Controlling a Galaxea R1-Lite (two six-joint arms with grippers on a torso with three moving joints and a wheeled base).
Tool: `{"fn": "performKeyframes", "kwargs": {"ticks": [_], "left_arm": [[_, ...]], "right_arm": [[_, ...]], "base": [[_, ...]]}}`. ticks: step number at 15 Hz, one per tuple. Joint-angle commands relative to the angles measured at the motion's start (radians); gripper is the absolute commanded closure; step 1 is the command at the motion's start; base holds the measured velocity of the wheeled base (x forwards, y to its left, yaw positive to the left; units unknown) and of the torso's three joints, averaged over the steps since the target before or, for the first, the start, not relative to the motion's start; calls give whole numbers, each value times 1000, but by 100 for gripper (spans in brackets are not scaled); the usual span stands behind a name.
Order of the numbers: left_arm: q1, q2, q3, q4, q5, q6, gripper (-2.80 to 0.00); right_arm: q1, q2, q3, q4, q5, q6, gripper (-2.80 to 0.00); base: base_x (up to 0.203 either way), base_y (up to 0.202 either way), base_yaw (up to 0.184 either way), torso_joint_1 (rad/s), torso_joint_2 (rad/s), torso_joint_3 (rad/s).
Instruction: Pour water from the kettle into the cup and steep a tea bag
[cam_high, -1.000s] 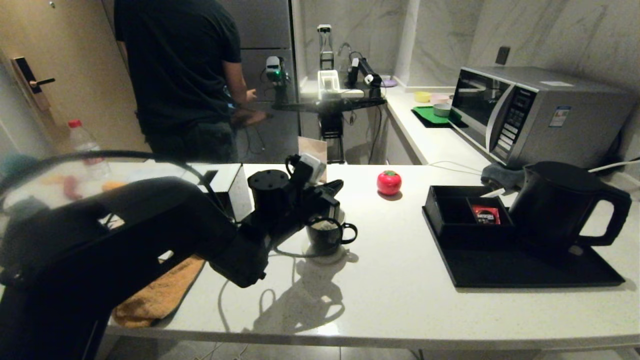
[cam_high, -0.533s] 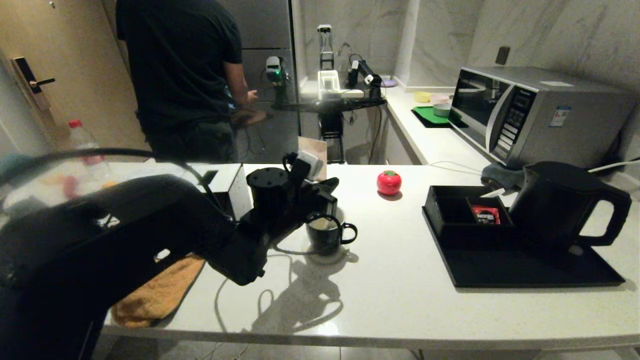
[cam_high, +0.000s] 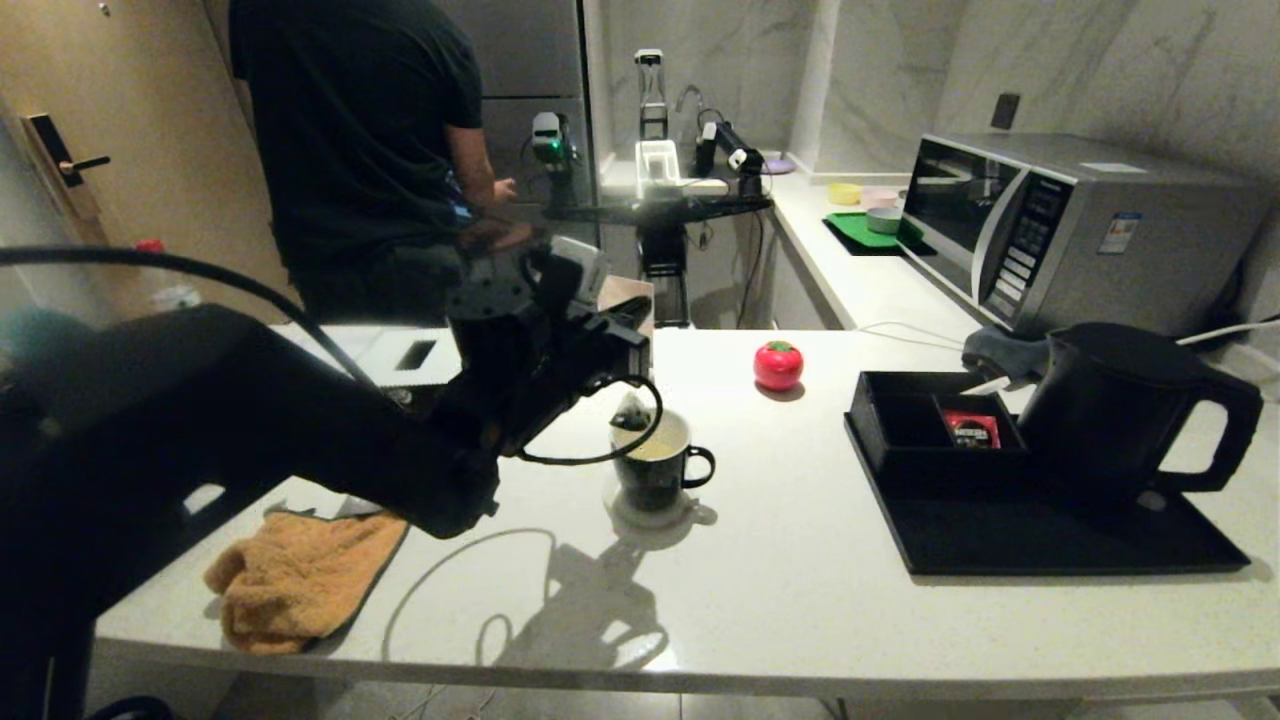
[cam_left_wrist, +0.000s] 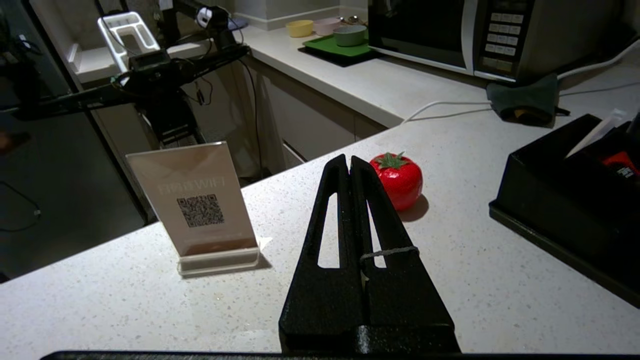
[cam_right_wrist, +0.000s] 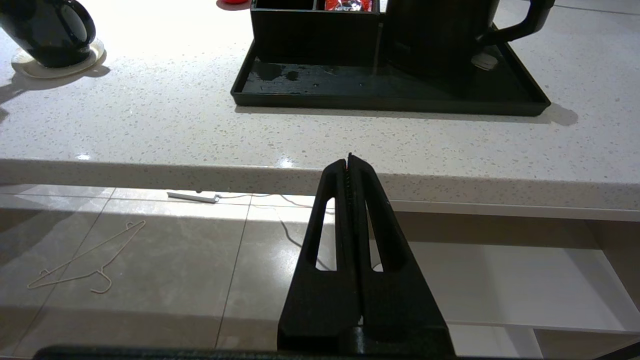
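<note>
The small black cup stands on a pale coaster mid-counter, with pale yellowish water inside. A greyish-green tea bag hangs just over the left side of its mouth. My left gripper is above it, shut on the bag's string, which crosses one finger; the bag itself is hidden in the left wrist view. The black kettle stands upright on the black tray at the right. My right gripper is shut and empty, parked below the counter's front edge.
A red tomato-shaped item sits behind the cup, and a QR sign stands at the counter's far edge. The tray's box holds a red packet. An orange cloth lies front left. A microwave and a person are behind.
My left arm has risen from low over the cup. The tea bag has come up with it and now hangs at the cup's rim.
</note>
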Motion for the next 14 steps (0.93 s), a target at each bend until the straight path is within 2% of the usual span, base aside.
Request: {"fn": "performKeyframes", "kwargs": {"ticks": [1,7,14], "left_arm": [[0,-18,2,-7,-1,-1,0],[24,-20,49,-10,-1,-1,0],[91,-66,132,-10,-1,0,0]], "right_arm": [[1,1,0,1,0,0,0],[1,1,0,1,0,0,0],[1,1,0,1,0,0,0]], "base": [[0,0,0,0,0,0],[0,0,0,0,0,0],[0,0,0,0,0,0]]}}
